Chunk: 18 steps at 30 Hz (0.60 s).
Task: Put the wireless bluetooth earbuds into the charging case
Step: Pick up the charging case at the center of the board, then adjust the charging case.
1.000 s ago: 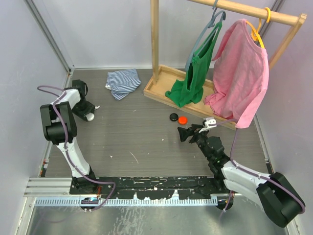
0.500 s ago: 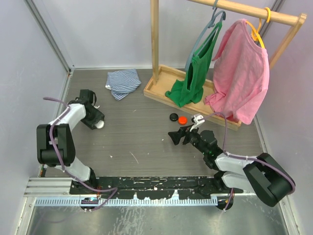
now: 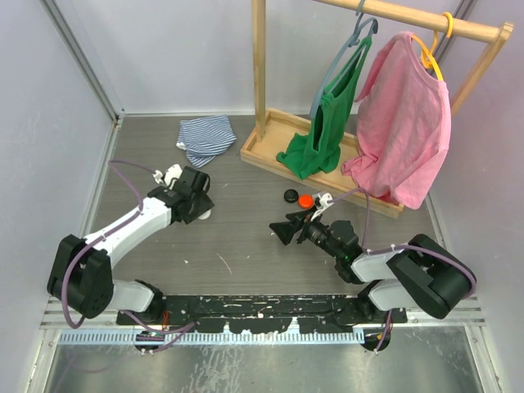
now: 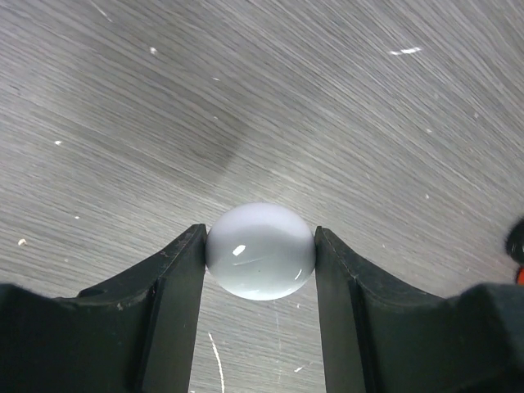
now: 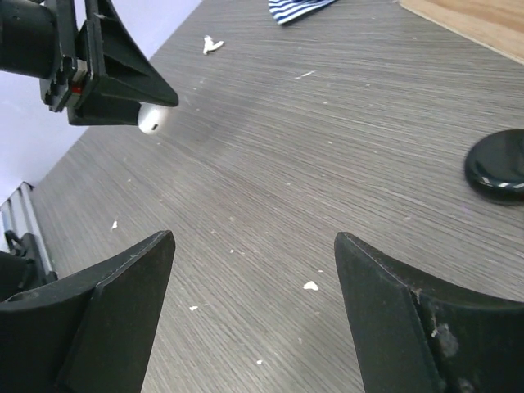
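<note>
The left claw [image 3: 199, 211] was clamped on a smooth white rounded piece [image 4: 260, 250]. Its own camera showed the piece pinched squarely between both fingers above the grey table [image 3: 246, 246], though whether it was a bud or a case could not be told. The overhead view barely showed that piece, tucked at the claw's tip. It alone showed both arms together: the right claw [image 3: 280, 232] pointed toward the left one, well apart from it. A black puck [image 3: 290, 195] and an orange piece [image 3: 304, 201] lay just beside each other near the right claw's far side. The right wrist camera showed its own fingers spread wide with nothing between them. It showed the black puck out past its right finger, and the left claw far ahead past its left finger with the white piece at its tip. A second before, the left claw had been out at the table's left side; it had since swung in toward the right claw. The right claw had slid leftward, away from the pink shirt [image 3: 405, 123], while the puck and orange piece had stayed put.
</note>
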Available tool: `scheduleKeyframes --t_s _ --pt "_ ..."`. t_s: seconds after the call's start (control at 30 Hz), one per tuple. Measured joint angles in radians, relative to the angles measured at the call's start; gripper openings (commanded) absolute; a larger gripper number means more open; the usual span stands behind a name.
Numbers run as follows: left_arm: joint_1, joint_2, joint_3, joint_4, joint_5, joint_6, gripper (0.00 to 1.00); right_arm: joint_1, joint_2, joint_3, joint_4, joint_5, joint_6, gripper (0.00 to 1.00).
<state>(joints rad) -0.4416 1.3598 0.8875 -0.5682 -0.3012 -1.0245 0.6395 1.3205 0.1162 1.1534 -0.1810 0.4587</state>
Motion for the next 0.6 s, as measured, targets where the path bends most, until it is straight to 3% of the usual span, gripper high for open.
scheduleKeyframes --t_s 0.43,0.6 --pt "-0.338 -0.034 0.041 -0.001 -0.231 -0.093 0.48 0.168 0.243 0.048 0.336 0.110 0.011 0.79" --pt "-0.433 -0.034 0.063 0.006 -0.286 -0.121 0.48 0.207 0.299 0.090 0.351 0.143 -0.002 0.78"
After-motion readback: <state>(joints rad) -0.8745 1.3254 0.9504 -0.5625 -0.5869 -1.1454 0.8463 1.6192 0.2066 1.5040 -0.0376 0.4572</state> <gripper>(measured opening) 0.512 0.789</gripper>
